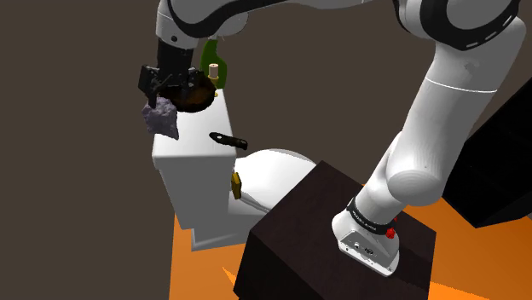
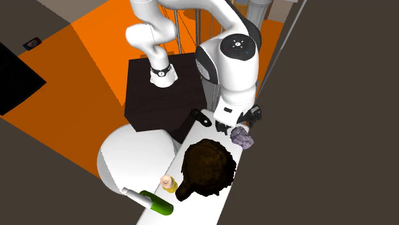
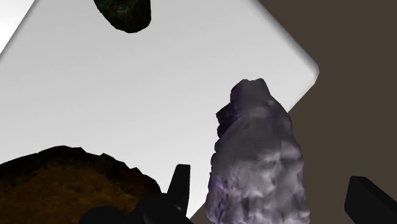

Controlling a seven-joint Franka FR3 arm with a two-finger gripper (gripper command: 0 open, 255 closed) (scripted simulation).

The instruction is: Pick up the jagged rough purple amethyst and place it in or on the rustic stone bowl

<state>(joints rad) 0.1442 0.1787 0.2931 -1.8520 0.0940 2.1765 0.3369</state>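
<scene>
Looks like a bathroom: a white toilet (image 1: pixel 273 175) is sitting on an orange floor (image 1: pixel 200 273), its tank (image 1: pixel 192 179) backing against a dark brown wall (image 1: pixel 77 170), a black area (image 2: pixel 16 80) showing beyond.

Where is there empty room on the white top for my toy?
Bare white top lies between the dark bowl and the black tool. Past the bowl it is crowded: a green bottle and a little jar. The purple rock takes the edge beside the bowl.
</scene>
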